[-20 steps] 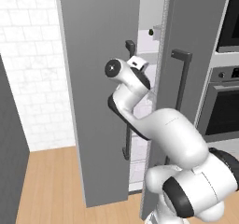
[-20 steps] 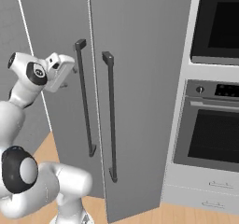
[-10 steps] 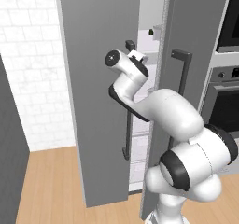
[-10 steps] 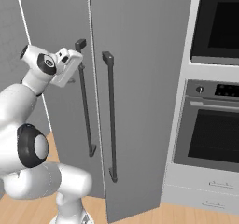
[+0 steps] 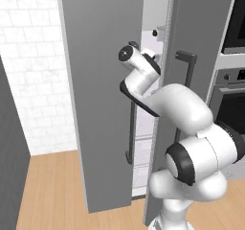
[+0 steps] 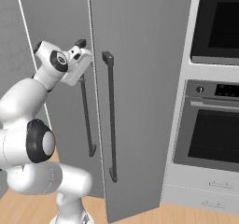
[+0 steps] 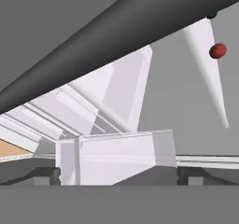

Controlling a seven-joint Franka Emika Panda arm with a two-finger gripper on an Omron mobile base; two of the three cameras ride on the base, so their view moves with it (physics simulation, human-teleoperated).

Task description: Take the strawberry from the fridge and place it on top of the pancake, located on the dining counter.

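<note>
Arm swings up toward the gap in the fridge

Over the last second the gripper has risen beside the left door's edge, nearer the opening, jaws spread wide and empty. In the hand view the strawberry sits on a white shelf, well apart from the fingertips; the reach inside remains undone.

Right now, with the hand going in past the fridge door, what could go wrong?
The gap between the fridge doors is narrow, so the arm may strike a door edge. The open gripper sits close to the left door's handle and could snag on it. The strawberry is small and off-centre in the hand view, easy to knock away.
</note>
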